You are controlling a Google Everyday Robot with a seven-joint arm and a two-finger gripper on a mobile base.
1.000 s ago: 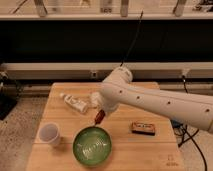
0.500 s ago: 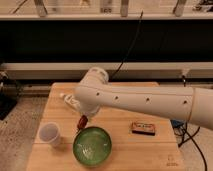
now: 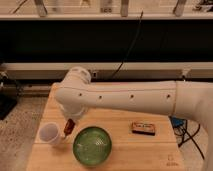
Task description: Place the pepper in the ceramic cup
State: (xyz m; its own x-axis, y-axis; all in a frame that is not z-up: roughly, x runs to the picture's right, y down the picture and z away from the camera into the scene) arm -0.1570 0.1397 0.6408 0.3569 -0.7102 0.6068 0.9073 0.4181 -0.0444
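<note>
Closest to me, at the front of the wooden table (image 3: 125,147), sits the green bowl (image 3: 92,145), wide and glossy, with pale glints on its inside. Just left of it, and a little further back, stands the cup (image 3: 50,134), small, white and round, tilted slightly so its pale inside shows.

Between the two, just above the bowl's left rim and just right of the cup, hangs the pepper (image 3: 69,127), a slim red thing pointing down and to the left. It is off the table, held up under the arm, and close beside the cup's rim but not inside it. The gripper (image 3: 70,125) is right there at the pepper, tucked under the bulk of the arm. Its fingers are mostly hidden from where I stand, so how far apart they are I cannot tell, though the pepper is plainly carried at that spot.

To the right, well apart from the bowl, a flat orange-brown box (image 3: 144,128) lies on the table with a pale label on its top.

Above all this stretches the arm (image 3: 125,97), a thick white tube coming in from the right edge and ending in a rounded joint over the table's left half.

Beyond the table runs a dark wall with pale horizontal rails, and a black cable (image 3: 129,47) drops across it toward the arm.
</note>
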